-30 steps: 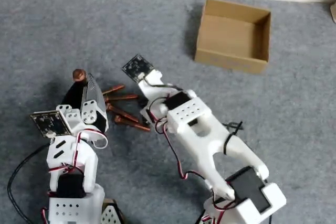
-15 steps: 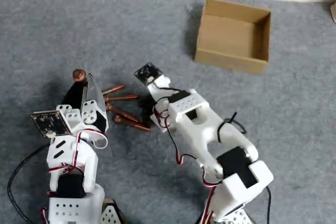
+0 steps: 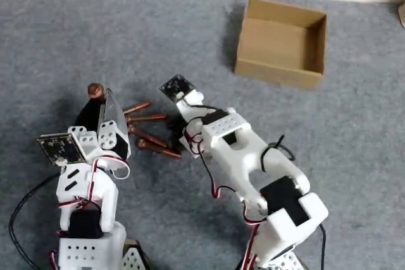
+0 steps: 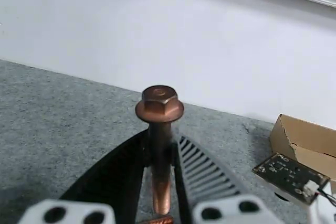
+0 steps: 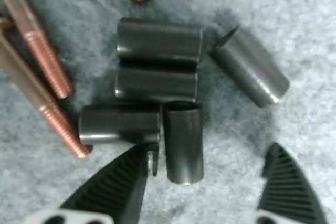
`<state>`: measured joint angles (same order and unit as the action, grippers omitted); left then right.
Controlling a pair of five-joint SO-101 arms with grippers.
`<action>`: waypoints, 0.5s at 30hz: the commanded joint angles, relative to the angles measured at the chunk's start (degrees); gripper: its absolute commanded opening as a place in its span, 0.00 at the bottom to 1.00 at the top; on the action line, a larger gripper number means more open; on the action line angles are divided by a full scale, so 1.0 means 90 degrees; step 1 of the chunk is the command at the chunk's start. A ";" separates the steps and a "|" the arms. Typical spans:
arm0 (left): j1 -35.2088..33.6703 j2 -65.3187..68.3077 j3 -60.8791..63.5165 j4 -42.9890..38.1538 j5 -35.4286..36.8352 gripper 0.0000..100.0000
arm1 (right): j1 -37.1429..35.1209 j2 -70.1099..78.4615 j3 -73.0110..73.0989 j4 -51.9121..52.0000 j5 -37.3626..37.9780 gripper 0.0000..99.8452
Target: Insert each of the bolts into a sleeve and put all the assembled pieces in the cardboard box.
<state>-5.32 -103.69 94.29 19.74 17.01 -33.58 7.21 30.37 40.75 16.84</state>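
My left gripper [image 3: 99,100] is shut on a copper bolt [image 4: 159,104] and holds it upright, head up, above the carpet left of the loose bolts [image 3: 149,132]. My right arm [image 3: 234,150] leans over the pile just right of those bolts. Under it, several dark sleeves [image 5: 157,43] lie side by side with copper bolt shafts [image 5: 32,72] beside them. My right gripper [image 5: 205,192] is open just above the sleeves. One sleeve [image 5: 184,142] lies near its left fingertip [image 5: 123,184], untouched. The cardboard box [image 3: 281,42] stands at the back right.
Grey carpet covers the table. The box [image 4: 307,140] has its open side up and nothing visible inside. The right arm's wrist camera board [image 3: 176,86] sticks out toward the back, above the pile.
The right arm has come down, with its wrist shifting slightly right over the sleeves. The left arm has kept still with the bolt.
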 commanded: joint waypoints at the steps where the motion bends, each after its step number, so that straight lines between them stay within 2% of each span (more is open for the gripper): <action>1: -0.0044 -0.0093 -0.0083 -0.0029 -0.0049 0.01 | -0.0063 0.0005 -0.0112 -0.0230 -0.0205 0.06; 2: -0.0044 -0.0093 -0.0083 -0.0029 -0.0049 0.01 | -0.0063 0.0005 -0.0122 -0.0230 -0.0332 0.00; 4: -0.0044 -0.0093 -0.0083 -0.0029 -0.0049 0.01 | -0.0063 0.0005 -0.0112 -0.0230 -0.0527 0.03; 6: -0.0044 -0.0093 -0.0083 -0.0029 -0.0049 0.01 | -0.0063 0.0005 -0.0103 -0.0210 -0.0567 0.00; 10: -0.0044 -0.0093 -0.0083 -0.0029 -0.0049 0.01 | 0.0122 -0.0103 -0.0151 -0.0151 -0.0567 0.00; 15: -0.0034 -0.0093 -0.0122 -0.0039 -0.0049 0.01 | 0.0386 -0.1333 -0.0083 0.0220 -0.0576 0.00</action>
<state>-5.32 -103.69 94.29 19.74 17.01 -32.09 5.27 30.29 41.01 12.44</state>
